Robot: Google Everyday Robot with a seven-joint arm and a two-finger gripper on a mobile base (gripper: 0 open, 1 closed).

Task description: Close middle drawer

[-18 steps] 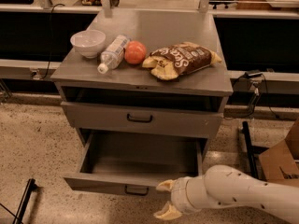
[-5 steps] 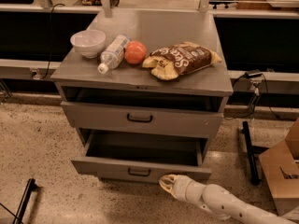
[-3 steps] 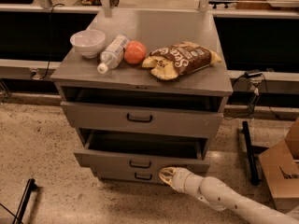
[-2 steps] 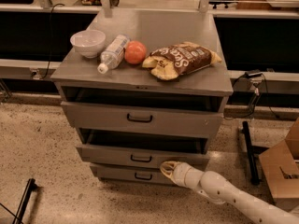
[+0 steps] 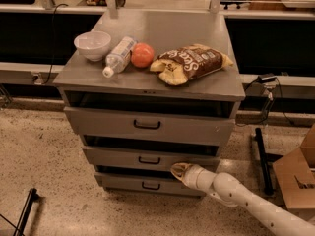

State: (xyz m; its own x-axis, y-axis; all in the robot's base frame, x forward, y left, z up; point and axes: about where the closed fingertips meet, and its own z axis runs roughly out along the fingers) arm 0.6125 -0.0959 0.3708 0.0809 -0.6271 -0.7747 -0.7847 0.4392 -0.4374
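The middle drawer [image 5: 147, 159] is a low grey metal front with a small black handle [image 5: 149, 160]. It stands pushed in almost level with the cabinet, a narrow dark gap above it. My gripper [image 5: 178, 170] is at the end of the white arm [image 5: 236, 198] that comes in from the lower right. Its tan fingertips lie against the lower right part of the middle drawer front, just right of the handle.
The top drawer [image 5: 147, 124] stands slightly out; the bottom drawer [image 5: 150, 185] is below. On the cabinet top are a white bowl [image 5: 92, 45], a water bottle [image 5: 118, 56], an orange fruit [image 5: 142, 55] and a chip bag [image 5: 189, 63]. A cardboard box [image 5: 298, 176] stands at right.
The middle drawer has slid from well pulled out to nearly shut. My gripper followed its front inward and down toward the cabinet.
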